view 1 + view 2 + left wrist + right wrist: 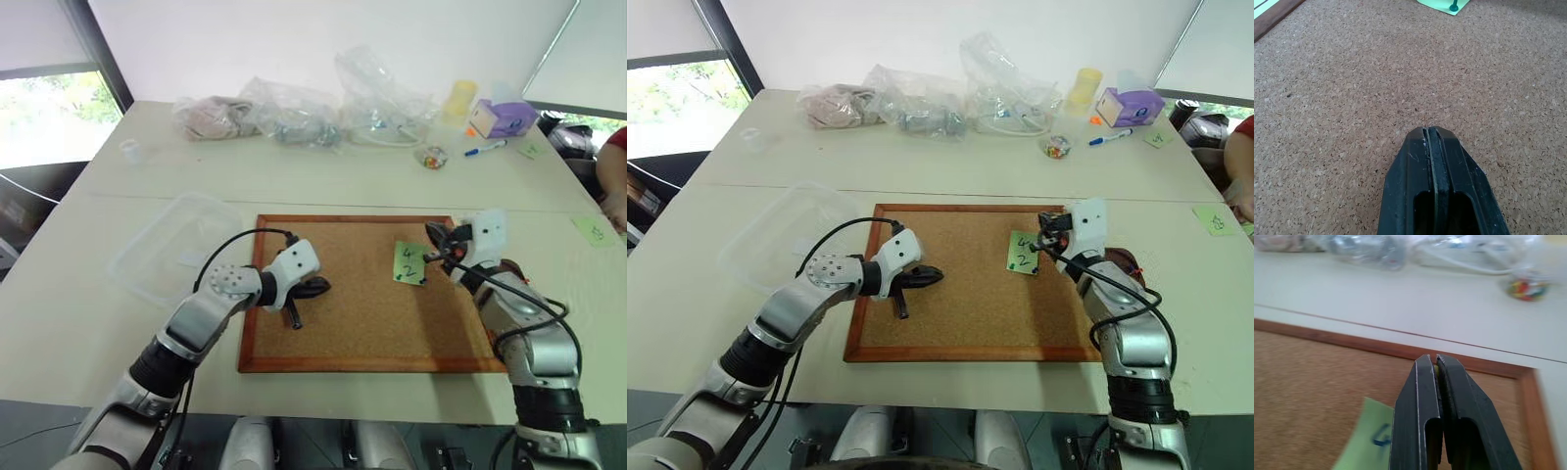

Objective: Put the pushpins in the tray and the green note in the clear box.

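Observation:
The green note (409,262), marked "4" and "2", lies on the right half of the cork board (362,333). A green pushpin (1453,7) stands in one of its corners. My right gripper (434,235) hovers just off the note's upper right corner, shut, with a yellowish sliver of a pushpin (1435,366) between its tips. My left gripper (316,287) rests shut on the board's left half, holding nothing. The clear box (171,245) sits left of the board. The dark brown tray (1125,260) peeks out behind my right arm, mostly hidden.
Clear plastic bags (294,113), a yellow cup (458,98), a purple tissue box (502,117), a blue marker (485,149) and a small heap of coloured pins (431,157) line the table's far side. Pale green slips (594,230) and a person's arm (617,176) are at the right edge.

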Available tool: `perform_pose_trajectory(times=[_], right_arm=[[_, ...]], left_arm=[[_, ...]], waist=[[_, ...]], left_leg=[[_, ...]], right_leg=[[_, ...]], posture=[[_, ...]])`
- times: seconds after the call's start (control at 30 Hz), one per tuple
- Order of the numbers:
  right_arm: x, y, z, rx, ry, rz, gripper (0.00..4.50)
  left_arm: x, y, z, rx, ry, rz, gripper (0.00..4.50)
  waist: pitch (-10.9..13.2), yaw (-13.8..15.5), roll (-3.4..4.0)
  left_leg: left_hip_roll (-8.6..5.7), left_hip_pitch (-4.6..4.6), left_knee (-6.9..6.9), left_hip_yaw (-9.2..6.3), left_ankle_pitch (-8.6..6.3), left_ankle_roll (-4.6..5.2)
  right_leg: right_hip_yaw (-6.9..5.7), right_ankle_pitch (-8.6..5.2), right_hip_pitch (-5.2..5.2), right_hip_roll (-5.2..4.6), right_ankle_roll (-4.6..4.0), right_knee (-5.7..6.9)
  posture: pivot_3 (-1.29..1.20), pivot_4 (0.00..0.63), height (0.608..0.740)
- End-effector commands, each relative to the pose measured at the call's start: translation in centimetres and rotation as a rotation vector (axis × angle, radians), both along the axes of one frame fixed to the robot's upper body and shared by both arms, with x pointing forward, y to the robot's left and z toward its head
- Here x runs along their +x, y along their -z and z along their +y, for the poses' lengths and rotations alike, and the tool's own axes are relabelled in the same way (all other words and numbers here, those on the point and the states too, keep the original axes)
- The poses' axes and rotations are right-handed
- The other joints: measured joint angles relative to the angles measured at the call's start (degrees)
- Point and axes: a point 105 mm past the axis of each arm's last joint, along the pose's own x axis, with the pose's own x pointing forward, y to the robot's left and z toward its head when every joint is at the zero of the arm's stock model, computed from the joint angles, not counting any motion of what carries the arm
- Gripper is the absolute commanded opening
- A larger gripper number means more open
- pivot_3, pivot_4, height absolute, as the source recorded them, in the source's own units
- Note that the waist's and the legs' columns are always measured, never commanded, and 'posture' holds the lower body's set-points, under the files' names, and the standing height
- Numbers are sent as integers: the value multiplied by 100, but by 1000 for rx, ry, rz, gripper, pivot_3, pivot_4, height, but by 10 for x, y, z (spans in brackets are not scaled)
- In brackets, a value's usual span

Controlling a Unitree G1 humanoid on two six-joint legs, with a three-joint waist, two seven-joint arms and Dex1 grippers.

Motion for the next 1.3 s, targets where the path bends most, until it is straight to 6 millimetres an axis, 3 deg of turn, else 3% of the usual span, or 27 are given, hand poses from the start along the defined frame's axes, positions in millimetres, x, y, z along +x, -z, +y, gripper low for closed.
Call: perform_pose_trajectory(times=[0.03,0.2,0.53,0.63,0.87,1.07,1.3], right_arm=[[-21,-11,-36,-50,165,-32,44],[-44,16,-68,-96,297,81,44],[-43,40,-79,-99,319,177,44],[-43,48,-83,-86,326,207,840],[-41,47,-88,-66,340,201,4275],[-40,33,-90,-28,358,136,4396],[-44,-3,-93,36,402,-26,4396]], left_arm=[[-1,-4,-2,-12,19,-27,0],[-4,-4,-2,-20,33,-25,0],[-4,-4,-4,-19,51,-28,0],[-4,-4,-5,-20,53,-28,0],[-3,-5,-5,-20,49,-32,0],[-4,-4,-5,-24,41,-31,0],[-4,-4,-5,-29,35,-29,0]], waist=[[0,-6,0],[-3,-20,5],[-3,-29,7],[-3,-29,7],[-3,-29,7],[-3,-29,7],[-4,-25,9]], left_leg=[[0,0,0,0,0,0],[0,5,0,0,0,0],[1,7,0,-5,0,0],[1,7,0,-6,0,0],[1,6,0,-6,0,0],[1,6,0,-5,0,0],[1,6,0,-6,0,0]], right_leg=[[-1,0,1,0,0,0],[0,0,2,0,-1,2],[2,-8,2,3,-14,2],[3,-8,2,3,-14,2],[2,-8,2,3,-14,2],[3,-3,2,3,-5,2],[4,-1,2,3,-2,2]], posture=[[0,150,737],[0,150,737],[0,150,737],[0,150,737],[0,150,737],[0,150,737],[0,150,737]])
